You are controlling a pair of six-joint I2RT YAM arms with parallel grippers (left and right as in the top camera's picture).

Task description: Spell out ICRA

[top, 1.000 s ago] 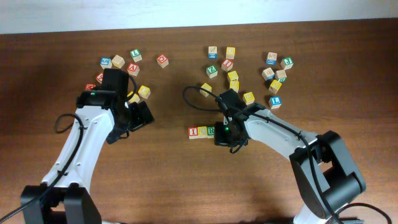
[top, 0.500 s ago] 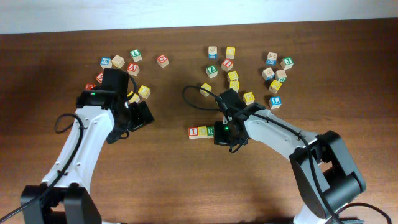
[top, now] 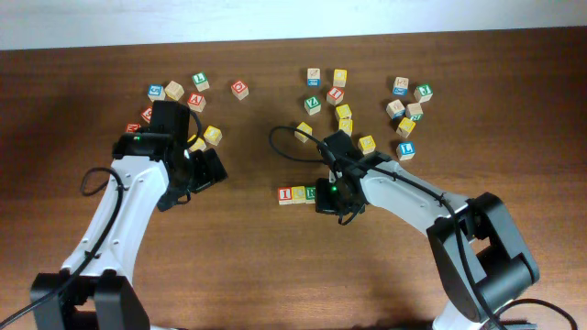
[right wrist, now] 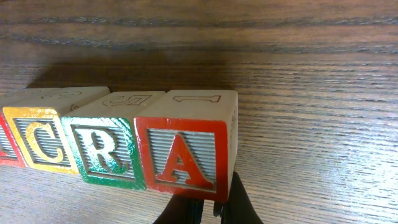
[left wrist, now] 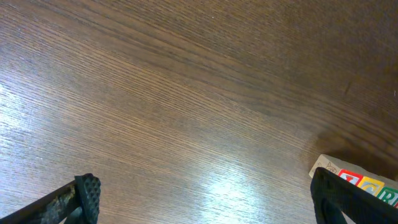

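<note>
Lettered wooden blocks stand in a row in the right wrist view: a yellow C [right wrist: 46, 134], a green R [right wrist: 102, 146] and a red A [right wrist: 183, 152], with the edge of a red block [right wrist: 5, 146] at the far left. My right gripper [right wrist: 211, 210] is shut, its closed fingers touching the lower front of the A block, gripping nothing. Overhead, the row [top: 298, 193] lies mid-table, and the right gripper [top: 332, 198] covers its right end. My left gripper [left wrist: 205, 200] hangs open over bare wood, left of the row, with nothing between its fingers [left wrist: 87, 193].
Loose letter blocks lie in clusters at the back left [top: 183, 92], back centre [top: 337, 92] and back right [top: 408, 110]. A black cable [top: 284, 137] loops behind the right arm. The row's end [left wrist: 357, 182] shows at the lower right of the left wrist view.
</note>
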